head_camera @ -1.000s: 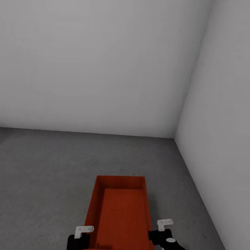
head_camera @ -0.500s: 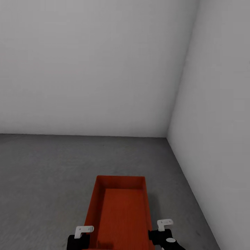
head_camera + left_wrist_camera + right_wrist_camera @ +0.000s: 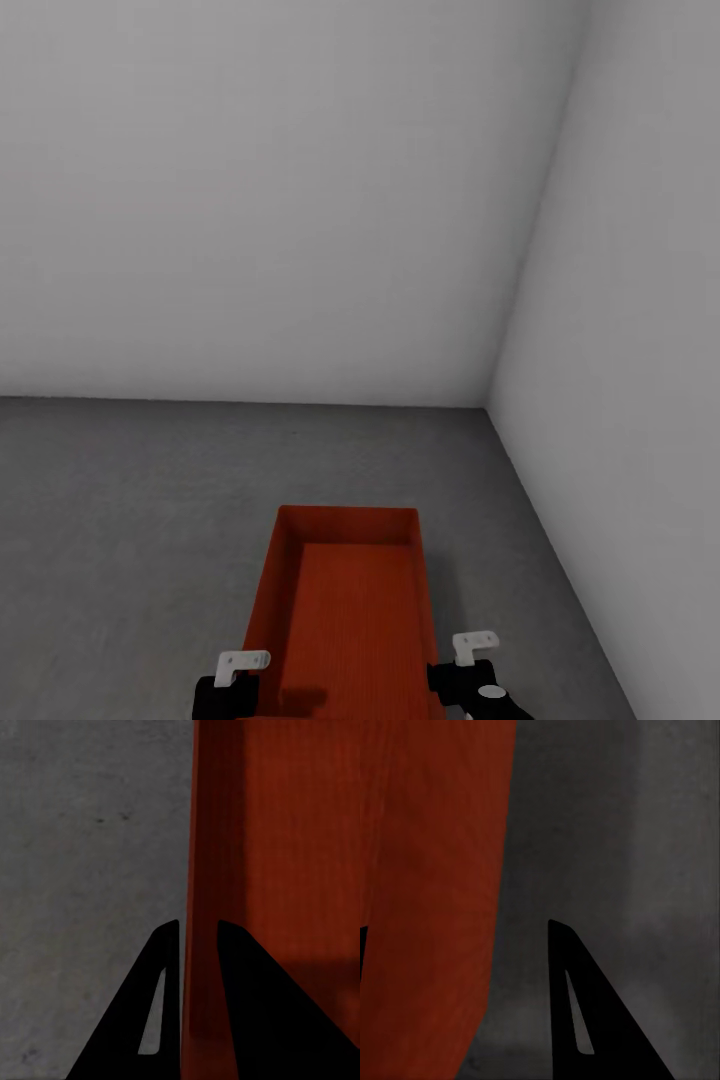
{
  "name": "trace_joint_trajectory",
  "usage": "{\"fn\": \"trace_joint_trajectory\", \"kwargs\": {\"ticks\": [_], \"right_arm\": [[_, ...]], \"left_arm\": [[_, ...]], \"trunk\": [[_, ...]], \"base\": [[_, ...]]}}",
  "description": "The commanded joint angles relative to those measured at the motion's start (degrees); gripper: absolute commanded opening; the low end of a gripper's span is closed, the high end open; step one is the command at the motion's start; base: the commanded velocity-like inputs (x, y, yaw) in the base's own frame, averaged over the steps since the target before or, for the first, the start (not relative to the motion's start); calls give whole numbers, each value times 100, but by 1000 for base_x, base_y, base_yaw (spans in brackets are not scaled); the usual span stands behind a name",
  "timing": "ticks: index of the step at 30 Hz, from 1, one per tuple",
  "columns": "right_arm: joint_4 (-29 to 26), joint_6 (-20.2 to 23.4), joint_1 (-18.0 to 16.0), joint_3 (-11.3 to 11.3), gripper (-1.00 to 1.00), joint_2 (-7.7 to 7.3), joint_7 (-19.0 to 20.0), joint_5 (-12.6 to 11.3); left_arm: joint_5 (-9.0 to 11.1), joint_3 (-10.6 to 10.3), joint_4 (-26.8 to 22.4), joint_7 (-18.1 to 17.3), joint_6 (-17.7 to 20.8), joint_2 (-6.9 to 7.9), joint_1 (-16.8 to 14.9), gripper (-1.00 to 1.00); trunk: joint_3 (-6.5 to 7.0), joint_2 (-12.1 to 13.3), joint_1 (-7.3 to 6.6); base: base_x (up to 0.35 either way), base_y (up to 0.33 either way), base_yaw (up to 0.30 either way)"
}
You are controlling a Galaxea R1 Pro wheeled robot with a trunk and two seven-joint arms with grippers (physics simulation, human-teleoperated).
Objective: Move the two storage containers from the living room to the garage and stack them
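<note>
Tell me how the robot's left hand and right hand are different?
The left hand's fingers sit close together, pinching a side wall of the orange tub. The right hand's fingers are spread wide around the other side wall, not squeezing it. Both hands have black fingers and hang above the grey floor.

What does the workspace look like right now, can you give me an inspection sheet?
Surface: rough dark-grey concrete floor.
Job's things: one orange-red container, open-topped, held between both arms.
Clutter: nothing seen.
Grippers: left gripper straddles the container's side wall, closed on it; right gripper is spread wide across the opposite wall; contact unclear.
Cables: nothing seen.
Surroundings: plain pale-grey walls, meeting in a corner ahead.
</note>
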Motion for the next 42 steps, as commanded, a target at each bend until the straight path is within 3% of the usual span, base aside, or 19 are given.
{"fn": "trace_joint_trajectory", "kwargs": {"ticks": [1, 22, 42], "right_arm": [[8, -12, -4, 25, -100, -3, -60, 23], [7, -12, -4, 25, -100, -3, -60, 23], [8, -12, -4, 25, -100, -3, -60, 24]], "left_arm": [[-5, 30, -2, 85, -20, 4, -4, -100], [-5, 30, -2, 84, -20, 2, -4, -100], [-5, 30, -10, 84, -22, 1, -4, -100]], "trunk": [[-5, -2, 3], [-5, -2, 3], [-5, -2, 3]], "base": [[344, 0, 0], [336, 0, 0], [23, 0, 0]]}}
